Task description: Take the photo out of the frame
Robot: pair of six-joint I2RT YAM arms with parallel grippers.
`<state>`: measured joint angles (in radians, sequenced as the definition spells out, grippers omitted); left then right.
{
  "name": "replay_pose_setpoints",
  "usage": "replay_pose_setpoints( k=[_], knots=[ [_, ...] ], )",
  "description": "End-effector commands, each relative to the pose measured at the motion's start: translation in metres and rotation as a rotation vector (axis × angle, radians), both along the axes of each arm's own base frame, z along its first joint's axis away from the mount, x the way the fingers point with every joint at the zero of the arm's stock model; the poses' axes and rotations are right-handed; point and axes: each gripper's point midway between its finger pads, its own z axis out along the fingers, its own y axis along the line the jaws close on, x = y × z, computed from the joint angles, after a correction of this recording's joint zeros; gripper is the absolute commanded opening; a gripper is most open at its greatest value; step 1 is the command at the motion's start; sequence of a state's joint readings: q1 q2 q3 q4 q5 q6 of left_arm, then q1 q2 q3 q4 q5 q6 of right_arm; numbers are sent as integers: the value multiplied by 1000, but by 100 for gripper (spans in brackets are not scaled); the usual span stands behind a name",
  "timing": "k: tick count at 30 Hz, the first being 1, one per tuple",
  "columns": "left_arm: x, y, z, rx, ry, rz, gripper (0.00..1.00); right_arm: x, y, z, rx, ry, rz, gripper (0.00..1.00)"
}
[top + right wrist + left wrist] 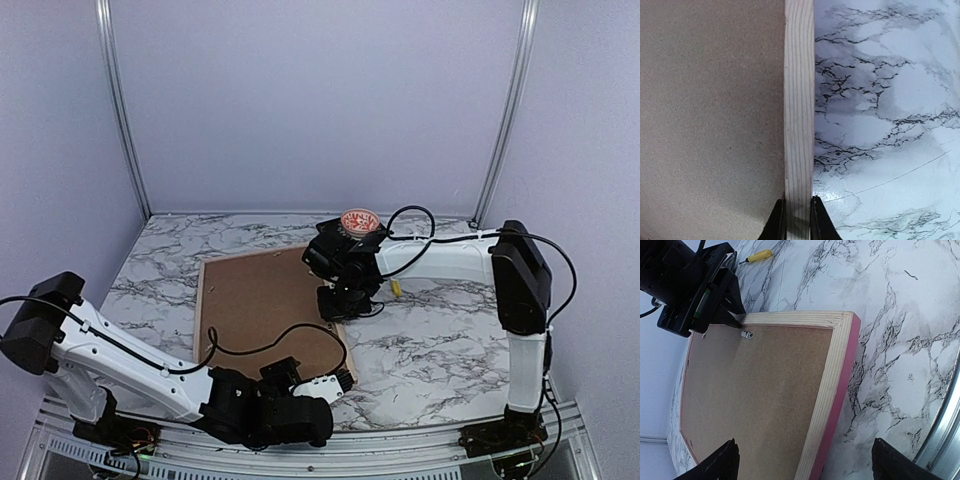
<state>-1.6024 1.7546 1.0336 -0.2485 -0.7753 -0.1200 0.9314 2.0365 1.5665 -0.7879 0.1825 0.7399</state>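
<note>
Frame (832, 365), face-down on marbled counter (900, 315): flat rect., pale grainy wood rim w/ pink outer edge, around speckled brown fibreboard backing (755, 395); R claw (799, 220) pinching one wood rail, L claw (805, 462) spread wide above near end; photo not visible.

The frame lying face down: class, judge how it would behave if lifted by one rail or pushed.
Probably stiff: the frame has grained wooden rails with a board set in them. Likely to slide rather than tip, since it lies flat on the smooth marble table. Gripped at one rail, it may swing.
</note>
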Motion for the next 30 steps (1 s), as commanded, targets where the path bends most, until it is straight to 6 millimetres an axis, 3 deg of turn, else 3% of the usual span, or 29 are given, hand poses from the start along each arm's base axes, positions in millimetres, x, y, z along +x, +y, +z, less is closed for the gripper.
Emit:
replay_pose_setpoints(
  k=[1,17,25,30],
  knots=[
    [8,7,-9,120,-102,16,93,10,8,26,32,-7,0,0],
    [41,1,-6,184,-353,172,97,9,16,49,80,22,-7,0],
    [50,-4,-2,186,-415,214,82,10,18,57,107,8,-14,0],
    [53,-4,1,186,-448,230,59,8,19,60,124,0,-21,0]
  ],
)
